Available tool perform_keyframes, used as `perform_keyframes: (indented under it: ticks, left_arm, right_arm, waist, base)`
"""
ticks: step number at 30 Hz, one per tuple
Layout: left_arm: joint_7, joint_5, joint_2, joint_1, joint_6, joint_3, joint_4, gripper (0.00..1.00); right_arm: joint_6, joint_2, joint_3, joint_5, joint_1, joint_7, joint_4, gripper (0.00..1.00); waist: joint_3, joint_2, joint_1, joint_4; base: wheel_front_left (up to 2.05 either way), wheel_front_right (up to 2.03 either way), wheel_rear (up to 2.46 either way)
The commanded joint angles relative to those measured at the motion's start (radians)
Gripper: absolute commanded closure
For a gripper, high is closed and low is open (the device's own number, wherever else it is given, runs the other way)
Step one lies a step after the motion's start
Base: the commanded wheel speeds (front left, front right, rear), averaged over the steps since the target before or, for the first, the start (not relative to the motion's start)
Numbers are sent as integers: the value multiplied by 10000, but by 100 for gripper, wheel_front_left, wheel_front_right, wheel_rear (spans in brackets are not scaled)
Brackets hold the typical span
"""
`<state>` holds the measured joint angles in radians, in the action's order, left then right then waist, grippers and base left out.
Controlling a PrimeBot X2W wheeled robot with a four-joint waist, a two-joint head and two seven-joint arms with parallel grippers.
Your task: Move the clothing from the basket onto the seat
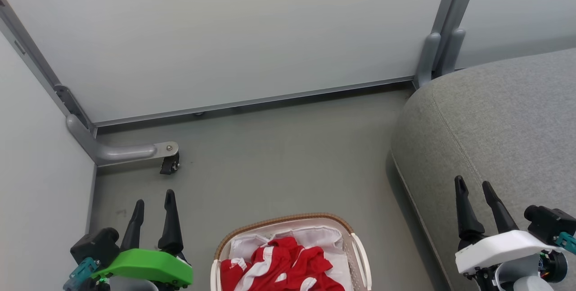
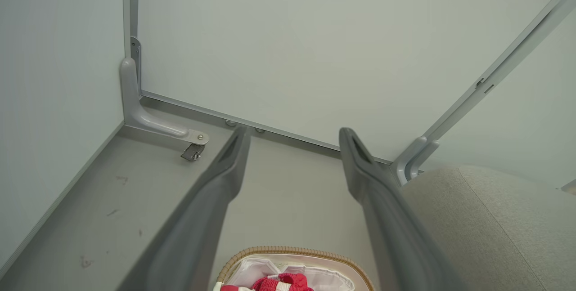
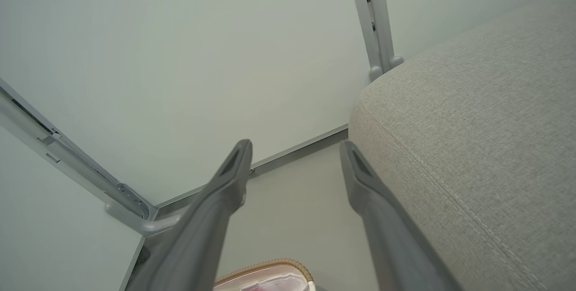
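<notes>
Red clothing (image 1: 279, 264) lies heaped inside the basket (image 1: 288, 217) at bottom centre of the head view. The seat (image 1: 495, 115) occupies the right side, with floor (image 1: 279, 156) between it and the basket. Left gripper (image 1: 154, 196), lower left: jaws apart, empty. Right gripper (image 1: 473, 181), lower right, in front of the seat: jaws apart, empty.
</notes>
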<state>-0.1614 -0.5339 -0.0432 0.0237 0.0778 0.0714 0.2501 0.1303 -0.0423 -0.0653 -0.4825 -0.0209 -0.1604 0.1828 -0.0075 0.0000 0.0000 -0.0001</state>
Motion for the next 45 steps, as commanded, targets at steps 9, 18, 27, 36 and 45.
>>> perform_keyframes:
  ticks: [9, 18, 27, 36, 45]
  left_arm:
    - [-297, 974, -82, -122, -58, 112, 91, 0]
    - [-484, 1602, -89, -122, -79, 163, 297, 0]
    - [-666, 2178, -94, -156, -67, 247, 567, 0]
    - [-844, 2635, -98, -182, -120, 332, 851, 0]
    - [-986, 3068, -100, -144, -117, 387, 1157, 0]
  right_arm:
    - [5, -77, 110, 1031, 76, -307, 49, 0]
    - [4, -83, 166, 1772, 144, -498, 79, 0]
    - [5, -90, 207, 2563, 172, -686, 227, 0]
    - [5, -99, 268, 3305, 108, -854, 342, 0]
    - [6, -104, 280, 3951, 85, -1010, 386, 0]
  waist:
    - [19, 0, 0, 27]
    - [30, 0, 0, 20]
    - [47, 0, 0, 28]
    - [82, 0, 0, 72]
    - [112, 0, 0, 142]
  base:
    - [0, 0, 0]
    - [0, 0, 0]
    - [0, 0, 0]
    - [0, 0, 0]
    - [0, 0, 0]
